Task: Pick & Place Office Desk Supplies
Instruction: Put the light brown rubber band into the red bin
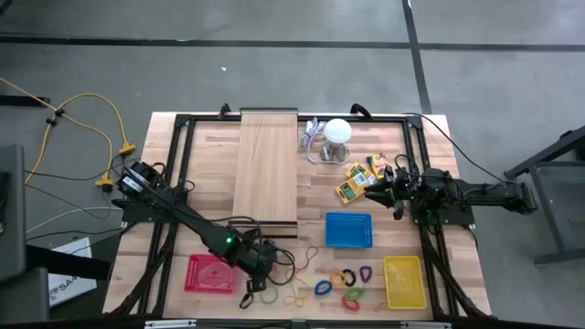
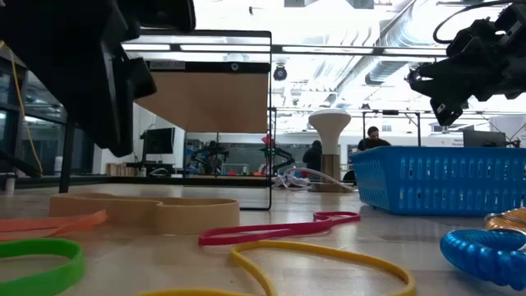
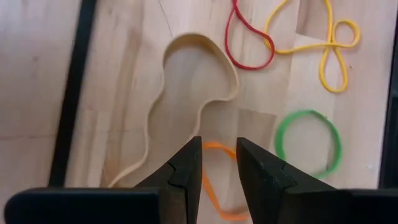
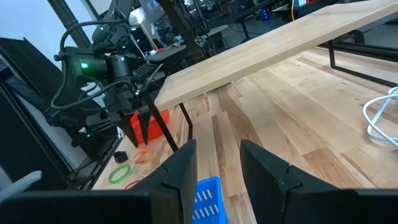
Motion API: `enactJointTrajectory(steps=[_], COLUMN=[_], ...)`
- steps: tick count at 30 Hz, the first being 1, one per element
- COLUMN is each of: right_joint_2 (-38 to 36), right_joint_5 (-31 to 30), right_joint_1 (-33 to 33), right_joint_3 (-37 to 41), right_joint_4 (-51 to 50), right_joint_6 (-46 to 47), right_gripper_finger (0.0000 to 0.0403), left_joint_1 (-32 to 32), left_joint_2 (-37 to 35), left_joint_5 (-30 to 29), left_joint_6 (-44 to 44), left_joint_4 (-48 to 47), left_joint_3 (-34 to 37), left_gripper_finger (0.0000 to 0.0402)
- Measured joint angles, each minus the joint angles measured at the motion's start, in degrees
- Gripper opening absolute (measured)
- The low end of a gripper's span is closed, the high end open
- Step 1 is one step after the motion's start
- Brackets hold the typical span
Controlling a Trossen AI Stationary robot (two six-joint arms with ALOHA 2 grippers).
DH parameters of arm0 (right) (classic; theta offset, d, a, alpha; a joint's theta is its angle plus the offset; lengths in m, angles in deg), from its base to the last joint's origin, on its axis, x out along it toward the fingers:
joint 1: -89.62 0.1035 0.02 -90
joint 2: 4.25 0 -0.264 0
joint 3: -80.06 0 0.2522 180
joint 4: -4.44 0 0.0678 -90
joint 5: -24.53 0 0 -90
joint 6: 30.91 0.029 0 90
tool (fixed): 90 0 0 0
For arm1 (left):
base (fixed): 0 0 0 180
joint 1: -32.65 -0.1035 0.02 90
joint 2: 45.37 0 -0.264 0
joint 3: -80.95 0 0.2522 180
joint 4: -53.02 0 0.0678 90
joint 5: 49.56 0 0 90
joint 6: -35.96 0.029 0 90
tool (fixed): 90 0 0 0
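Left gripper [image 3: 217,163], jaws apart, hangs over the orange band [image 3: 219,186] at lower centre, tan band [image 3: 186,99] beside it. Right gripper [image 4: 217,163], jaws apart and empty, hovers near the packs [image 1: 358,179], above the blue basket [image 1: 349,230].

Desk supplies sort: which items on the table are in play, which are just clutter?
In play:
rubber bands
coloured loop clips
yellow-orange packs
left gripper, open over an orange band
right gripper, open by the packs

Clutter, as far as I can tell:
wooden board
white ball with cable
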Motion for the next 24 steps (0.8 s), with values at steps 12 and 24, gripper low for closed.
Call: enactJointTrajectory(steps=[12, 24], right_joint_2=[0.02, 0.0], right_joint_5=[0.0, 0.0], right_joint_1=[0.0, 0.0], right_joint_3=[0.0, 0.0], right_joint_4=[0.0, 0.0], right_joint_6=[0.0, 0.0], right_gripper_finger=[0.0111, 0.0111], left_joint_1=[3.03, 3.08], left_joint_2=[0.0, -0.01], left_joint_5=[-2.66, -1.44], left_joint_6=[-1.59, -1.55], left_joint_4=[1.41, 3.42], left_joint_3=[0.0, 0.0], left_gripper_finger=[0.0093, 0.0093])
